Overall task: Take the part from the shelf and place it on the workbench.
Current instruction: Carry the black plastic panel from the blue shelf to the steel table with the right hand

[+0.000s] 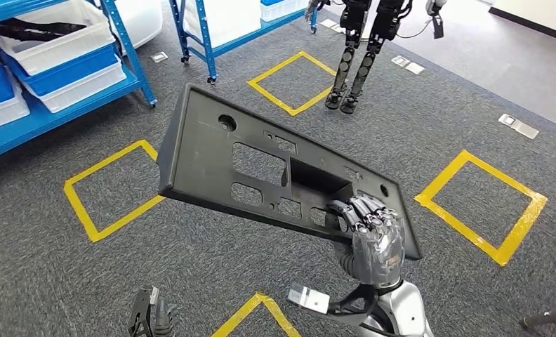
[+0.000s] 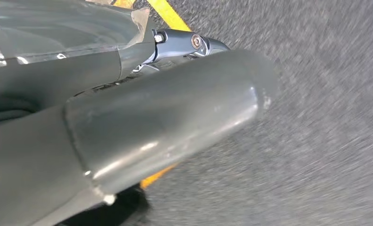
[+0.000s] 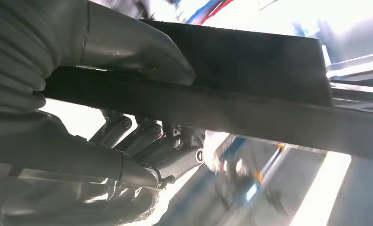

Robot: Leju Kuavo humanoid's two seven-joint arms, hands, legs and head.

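Right hand (image 1: 375, 239) has its fingers (image 1: 359, 210) clamped on the near edge of the big black part (image 1: 261, 168), holding it tilted above the grey carpet (image 1: 415, 140), right of the blue shelf (image 1: 57, 77), while the left hand (image 2: 142, 117) hangs low, can't tell its fingers.

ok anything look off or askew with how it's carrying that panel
The black panel is held by the right hand alone, gripping one end, so the long free end sticks out unsupported and tilted over the carpet. The left hand hangs by the floor and takes no share. No damage shows on the panel.
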